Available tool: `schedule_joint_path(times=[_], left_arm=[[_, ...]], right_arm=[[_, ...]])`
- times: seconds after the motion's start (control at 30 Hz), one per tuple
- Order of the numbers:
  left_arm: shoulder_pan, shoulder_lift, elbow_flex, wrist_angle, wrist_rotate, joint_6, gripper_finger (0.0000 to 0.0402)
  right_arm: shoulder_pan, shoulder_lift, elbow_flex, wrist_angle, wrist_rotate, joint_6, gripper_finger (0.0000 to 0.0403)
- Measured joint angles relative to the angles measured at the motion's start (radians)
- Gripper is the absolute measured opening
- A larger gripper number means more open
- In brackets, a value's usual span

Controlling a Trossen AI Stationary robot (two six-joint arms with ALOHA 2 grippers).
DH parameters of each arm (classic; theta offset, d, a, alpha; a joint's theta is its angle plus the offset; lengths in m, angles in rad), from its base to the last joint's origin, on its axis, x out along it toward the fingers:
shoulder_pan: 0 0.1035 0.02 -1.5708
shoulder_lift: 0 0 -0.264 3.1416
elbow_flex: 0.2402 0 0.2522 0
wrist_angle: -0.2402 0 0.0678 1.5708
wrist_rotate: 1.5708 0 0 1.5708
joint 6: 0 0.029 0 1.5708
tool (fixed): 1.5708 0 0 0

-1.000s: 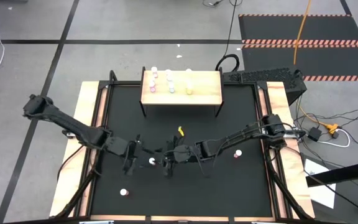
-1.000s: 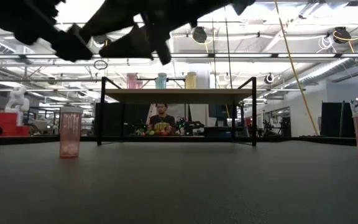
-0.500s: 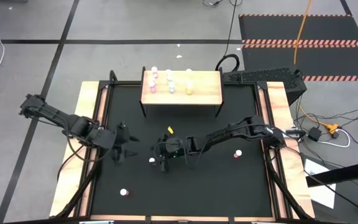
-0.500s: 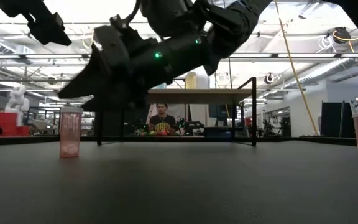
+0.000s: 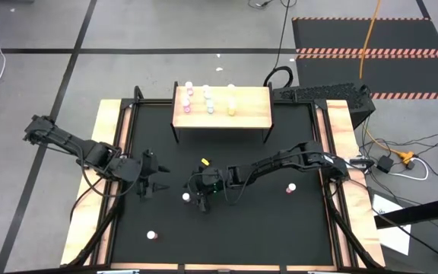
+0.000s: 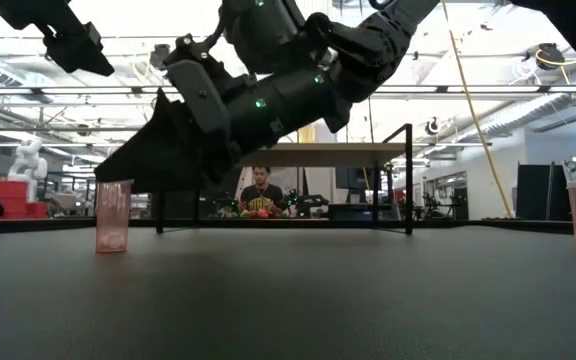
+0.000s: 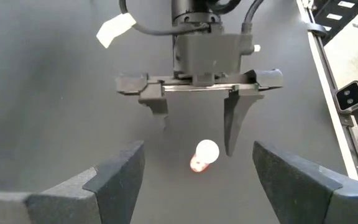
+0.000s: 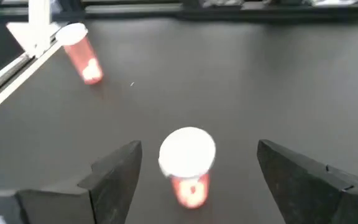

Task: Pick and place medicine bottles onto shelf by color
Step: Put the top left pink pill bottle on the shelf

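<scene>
A pink bottle with a white cap (image 5: 186, 196) stands upright on the black mat left of the table's middle. My right gripper (image 7: 197, 129) is open and hangs just above it, one finger on either side (image 8: 187, 155), touching nothing. In the low view its fingertips are over the bottle (image 6: 113, 215). My left gripper (image 5: 157, 183) is open and empty, to the bottle's left. Two more pink bottles stand on the mat, near left (image 5: 152, 236) and right (image 5: 290, 188). The shelf (image 5: 249, 114) at the far side holds pink, blue and yellow bottles at its left end.
The shelf's right half (image 5: 253, 103) is bare wood. Wooden side strips (image 5: 109, 152) border the mat. A yellow tag (image 5: 204, 161) sits on my right arm. A person (image 6: 259, 195) shows in the room behind the shelf.
My left gripper has drawn back toward the table's left edge, away from the pink bottle, then kept still. My right gripper has gone toward the left and down over the bottle. The bottle has stayed where it was.
</scene>
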State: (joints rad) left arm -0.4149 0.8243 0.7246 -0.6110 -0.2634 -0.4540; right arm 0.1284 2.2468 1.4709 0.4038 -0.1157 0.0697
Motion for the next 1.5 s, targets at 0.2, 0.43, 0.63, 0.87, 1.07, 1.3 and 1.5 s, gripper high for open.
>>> schedule_joint_path(times=[0.2, 0.43, 0.63, 0.87, 1.07, 1.3, 1.5], left_arm=[[0.001, 0.0, 0.0, 0.001, 0.0, -0.005, 0.0299], [0.001, 0.0, 0.0, 0.0, 0.0, -0.027, 0.0299], [0.001, 0.0, 0.0, 0.001, 0.0, -0.031, 0.0298], [0.001, 0.0, 0.0, 0.001, 0.0, -0.035, 0.0298], [0.001, 0.0, -0.001, 0.001, 0.0, -0.034, 0.0298], [0.001, 0.0, -0.001, 0.001, 0.0, -0.024, 0.0298], [0.001, 0.0, -0.001, 0.001, 0.0, -0.023, 0.0298]], right_arm=[[-0.001, 0.003, 0.0, -0.01, -0.021, -0.013, 0.0288], [-0.007, 0.005, -0.001, -0.011, -0.02, -0.007, 0.0215], [-0.014, 0.005, -0.001, -0.011, -0.046, 0.014, 0.0175], [-0.013, 0.005, -0.001, 0.02, -0.047, 0.027, 0.016], [-0.013, 0.005, -0.001, 0.026, -0.045, 0.027, 0.0159], [-0.014, 0.005, -0.001, 0.002, -0.044, 0.025, 0.0159], [-0.018, 0.004, -0.001, 0.003, -0.037, 0.033, 0.0138]])
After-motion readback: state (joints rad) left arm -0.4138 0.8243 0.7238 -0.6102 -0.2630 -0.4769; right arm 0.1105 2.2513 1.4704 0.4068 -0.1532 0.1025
